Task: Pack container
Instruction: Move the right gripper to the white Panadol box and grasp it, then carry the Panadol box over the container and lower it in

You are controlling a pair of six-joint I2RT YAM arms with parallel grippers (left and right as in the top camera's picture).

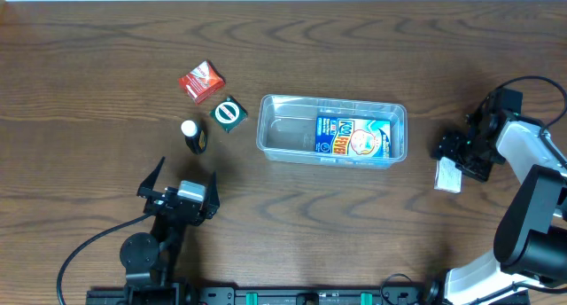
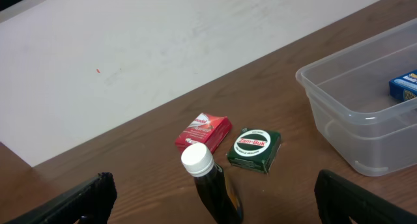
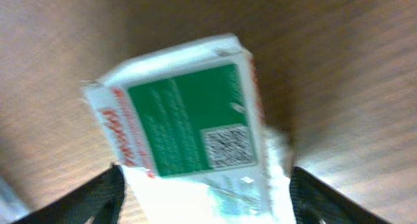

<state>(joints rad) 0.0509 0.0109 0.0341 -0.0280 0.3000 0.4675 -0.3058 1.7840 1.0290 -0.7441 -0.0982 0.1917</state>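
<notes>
Overhead view. A clear container (image 1: 285,133) lies near the centre of the desk (image 1: 89,57), long side running left to right. A blue printed packet (image 1: 353,136) lies flat in its right half. Left of the container, apart from it, are a red packet (image 1: 202,81), a green square box (image 1: 229,113) and a dark bottle with a white cap (image 1: 192,135). The left tool (image 1: 182,181) is near the bottle, fingers spread wide with nothing between them. The right tool (image 1: 454,161) is over a white packet (image 1: 448,182), well right of the container; its fingers are well apart.

Robot lab bench: wood-grain table (image 1: 97,57), white wall (image 2: 130,48).
</notes>
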